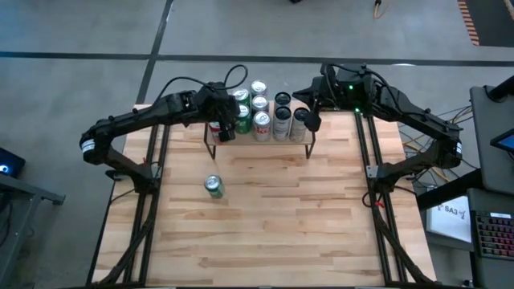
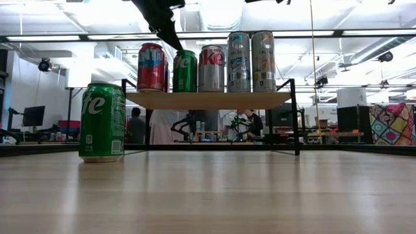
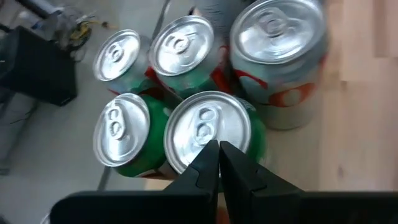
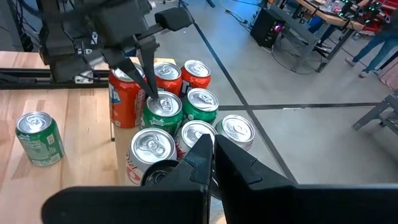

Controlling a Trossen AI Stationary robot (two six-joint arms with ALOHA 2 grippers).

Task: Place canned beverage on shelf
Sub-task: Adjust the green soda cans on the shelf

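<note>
only low view shows people point(image 2: 136, 123) under the shelf point(image 2: 208, 99).

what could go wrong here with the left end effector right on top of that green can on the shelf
1. The shut left end effector sits on the lid of a green can packed among other cans on the shelf; a sideways move might topple neighbours.
2. That can stands near the shelf's front edge and might be pushed off.
</note>
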